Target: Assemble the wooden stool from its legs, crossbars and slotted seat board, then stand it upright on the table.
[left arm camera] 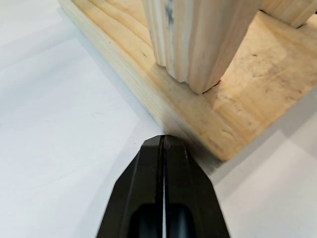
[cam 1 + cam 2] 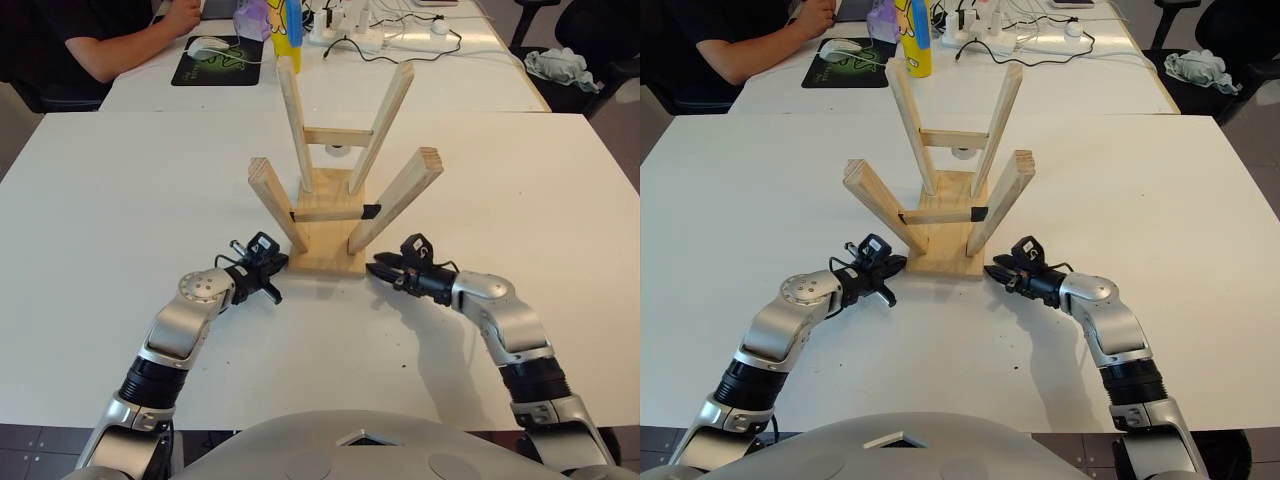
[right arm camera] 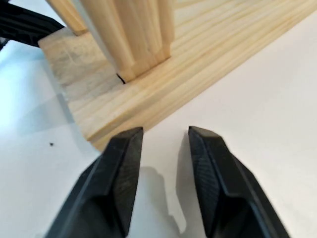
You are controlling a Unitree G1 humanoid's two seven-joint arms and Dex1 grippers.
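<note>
left eye view: the stool (image 2: 335, 200) is standing upside down on the table (image 2: 120, 190), legs (image 2: 296, 125) pointing up and seat board (image 2: 322, 262) lying flat. left wrist view: the left gripper (image 1: 163, 140), fingers pressed together, is hovering just beside the board's near corner. right wrist view: the right gripper (image 3: 165, 135), fingers narrowly parted and holding nothing, is facing the board's other near corner. an uneven lift risks toppling the stool.

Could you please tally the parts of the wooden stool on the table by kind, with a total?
Legs: 4
Crossbars: 2
Seat board: 1
Total: 7
</note>
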